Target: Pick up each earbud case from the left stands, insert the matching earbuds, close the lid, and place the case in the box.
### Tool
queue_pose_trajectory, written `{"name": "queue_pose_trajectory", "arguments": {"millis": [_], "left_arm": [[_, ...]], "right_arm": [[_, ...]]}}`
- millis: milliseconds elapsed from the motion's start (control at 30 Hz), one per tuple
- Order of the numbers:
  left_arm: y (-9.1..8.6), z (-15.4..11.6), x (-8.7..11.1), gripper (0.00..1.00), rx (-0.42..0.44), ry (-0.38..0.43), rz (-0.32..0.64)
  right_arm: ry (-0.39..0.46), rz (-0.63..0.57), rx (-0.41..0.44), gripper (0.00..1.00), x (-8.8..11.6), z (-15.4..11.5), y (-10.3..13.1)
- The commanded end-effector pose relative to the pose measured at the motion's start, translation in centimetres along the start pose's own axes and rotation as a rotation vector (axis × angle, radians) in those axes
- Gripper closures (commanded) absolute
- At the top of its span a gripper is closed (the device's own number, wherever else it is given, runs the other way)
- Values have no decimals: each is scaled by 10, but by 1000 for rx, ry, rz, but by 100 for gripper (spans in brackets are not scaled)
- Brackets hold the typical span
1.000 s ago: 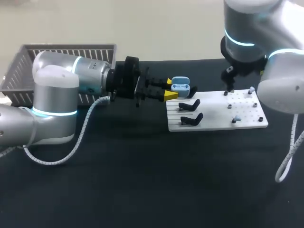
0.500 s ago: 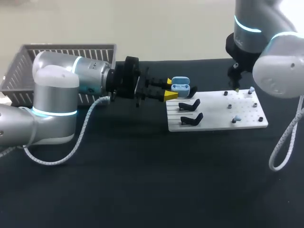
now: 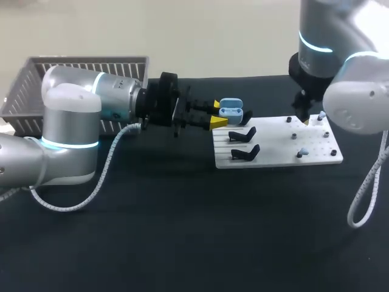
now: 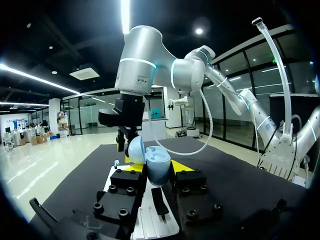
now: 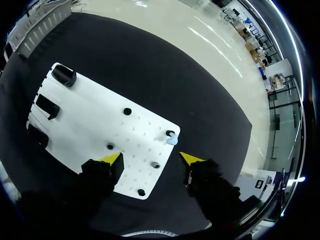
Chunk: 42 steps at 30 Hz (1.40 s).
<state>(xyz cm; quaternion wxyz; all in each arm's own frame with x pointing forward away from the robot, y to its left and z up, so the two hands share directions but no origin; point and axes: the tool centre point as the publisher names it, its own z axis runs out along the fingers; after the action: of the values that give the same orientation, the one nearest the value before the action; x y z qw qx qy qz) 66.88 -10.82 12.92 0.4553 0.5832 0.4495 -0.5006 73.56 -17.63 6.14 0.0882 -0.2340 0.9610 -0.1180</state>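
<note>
Black table [image 3: 182, 243] — left end effector [image 3: 218, 114] clamps open case [image 3: 232, 112].

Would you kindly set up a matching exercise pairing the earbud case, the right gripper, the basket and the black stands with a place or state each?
1 earbud case
2 right gripper
3 basket
4 black stands

A open, above the white board
B grey, behind the left arm
C lid open, held in the left gripper
D standing on the white board

Pairs: 1-C, 2-A, 3-B, 4-D.
</note>
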Motion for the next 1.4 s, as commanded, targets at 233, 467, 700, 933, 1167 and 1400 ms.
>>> {"name": "queue_pose_trajectory", "arguments": {"millis": [233,467,700,933,1167,1400], "left_arm": [[0,0,1,100,-2,-2,2],[0,0,1,100,-2,-2,2],[0,0,1,100,-2,-2,2],[0,0,1,100,-2,-2,2],[0,0,1,100,-2,-2,2],[0,0,1,100,-2,-2,2]], "right_arm": [[7,12,-15,48,-4,15,-9],[16,12,-19,51,-8,22,-12],[21,38,-24,54,-9,29,-18],[25,55,-34,57,-10,35,-21],[24,62,-41,60,-10,39,-23],[25,68,-45,63,-12,42,-27]]}}
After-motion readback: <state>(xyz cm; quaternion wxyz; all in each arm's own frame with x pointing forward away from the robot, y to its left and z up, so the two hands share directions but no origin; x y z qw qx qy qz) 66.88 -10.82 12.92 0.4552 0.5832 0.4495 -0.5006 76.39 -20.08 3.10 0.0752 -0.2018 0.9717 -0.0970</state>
